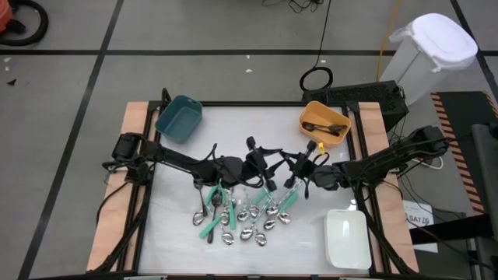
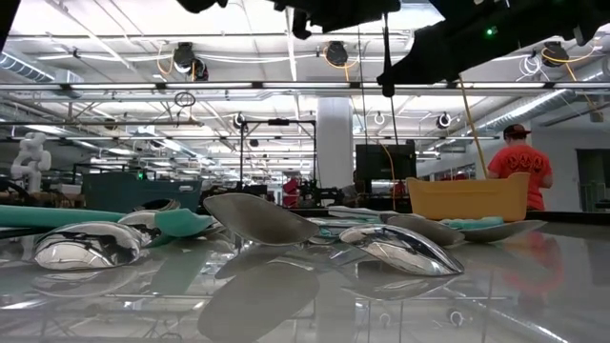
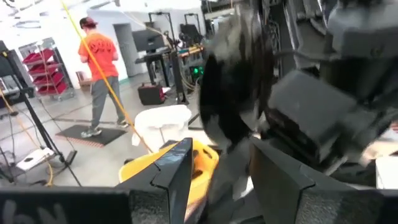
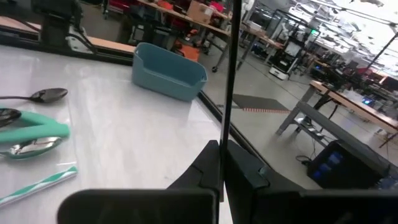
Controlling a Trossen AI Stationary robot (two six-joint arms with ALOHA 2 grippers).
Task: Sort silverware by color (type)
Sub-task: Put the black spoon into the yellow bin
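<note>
Silver, black and teal silverware [image 1: 245, 219] lies heaped just below both grippers — still unsorted. Right gripper [image 1: 310, 155] hangs over the table's middle, fingers [image 4: 239, 168] clamped on a thin dark utensil handle [image 4: 231, 74], seemingly bound for the orange bin [image 1: 325, 120] nearby. Left gripper [image 1: 257, 152] hovers beside it, fingers [image 3: 177, 171] apart, holding nothing — likely just let go.

little text can be read. the back of a person's orange shirt [image 2: 519, 162] carries a dark mark, too small to make out. a white tag [image 1: 418, 218] beside the surface shows "SA7", the rest of its print too small to read.
</note>
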